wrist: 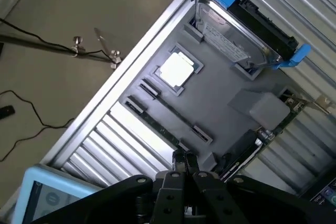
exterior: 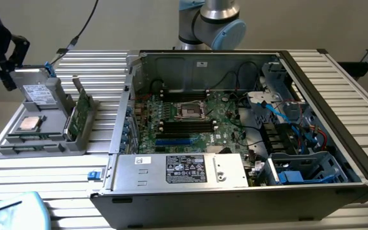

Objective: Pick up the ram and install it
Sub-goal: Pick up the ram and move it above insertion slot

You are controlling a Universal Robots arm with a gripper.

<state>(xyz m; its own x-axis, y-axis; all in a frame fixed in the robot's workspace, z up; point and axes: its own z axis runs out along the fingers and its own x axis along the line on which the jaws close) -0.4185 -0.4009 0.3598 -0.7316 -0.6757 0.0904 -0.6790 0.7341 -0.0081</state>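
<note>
The gripper (wrist: 184, 160) is seen with its fingertips drawn narrowly together, and nothing is held between them. It is hung over one edge of the grey tray (wrist: 223, 95), on which a square silver processor (wrist: 176, 70) and a hard drive (wrist: 236, 40) are kept. The ram (exterior: 80, 108) is stood on edge along the tray's side towards the exterior view's bottom.

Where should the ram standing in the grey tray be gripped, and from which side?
Probably the upper long edge of the ram, pinched across its two flat faces, coming straight down from above. It stands on edge in the grey tray with its lower part sunk in the tray's holder, so only its top part is free.
</note>
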